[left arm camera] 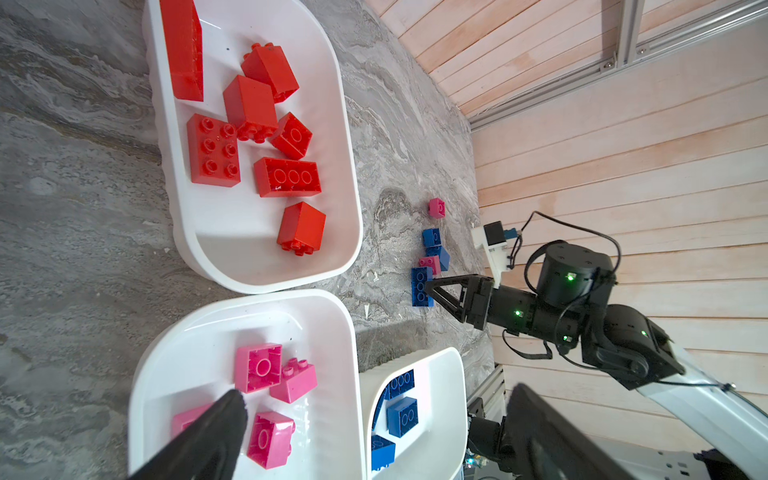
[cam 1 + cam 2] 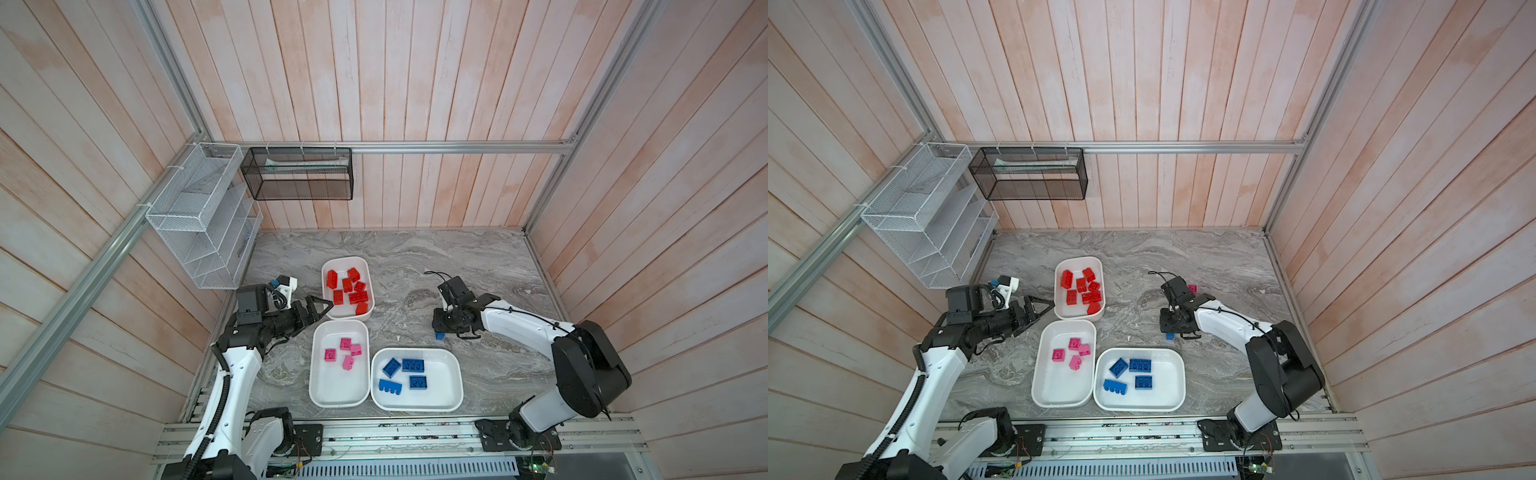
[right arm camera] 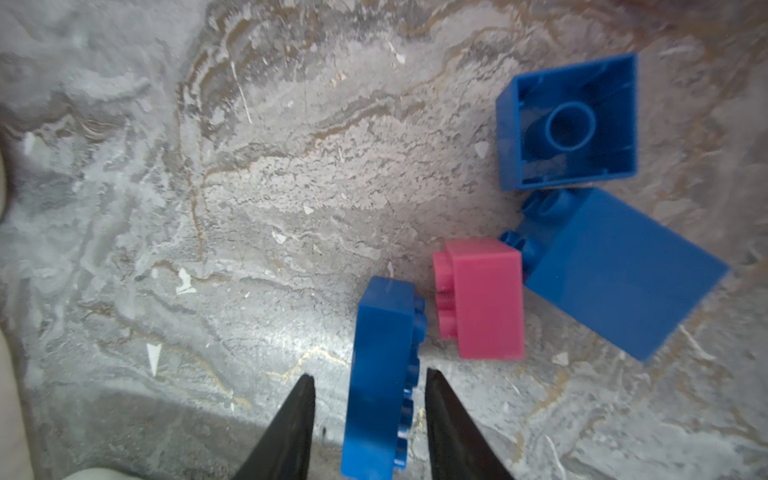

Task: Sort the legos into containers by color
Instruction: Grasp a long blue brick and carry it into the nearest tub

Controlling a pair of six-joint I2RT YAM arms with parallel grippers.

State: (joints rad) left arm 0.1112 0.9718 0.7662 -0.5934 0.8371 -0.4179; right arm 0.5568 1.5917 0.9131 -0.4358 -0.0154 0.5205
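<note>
Three white containers stand in both top views: one with red legos [image 2: 332, 266], one with pink legos [image 2: 316, 386], one with blue legos [image 2: 457, 374]. Loose legos lie on the marble to their right: a blue oblong brick on its side [image 3: 382, 324], a pink brick [image 3: 486, 299], two blue square bricks [image 3: 569, 120] [image 3: 619, 270] and a separate pink one [image 1: 436, 207]. My right gripper [image 3: 369, 373] points down and straddles the blue oblong brick, with a gap showing on each side. My left gripper [image 2: 324, 309] hangs wide open and empty between the red and pink tubs.
A white wire-mesh rack [image 2: 199, 220] and a black mesh basket [image 2: 299, 174] hang on the wall at the back left. Wooden walls close in three sides. An aluminium rail [image 2: 395, 436] runs along the table's front edge.
</note>
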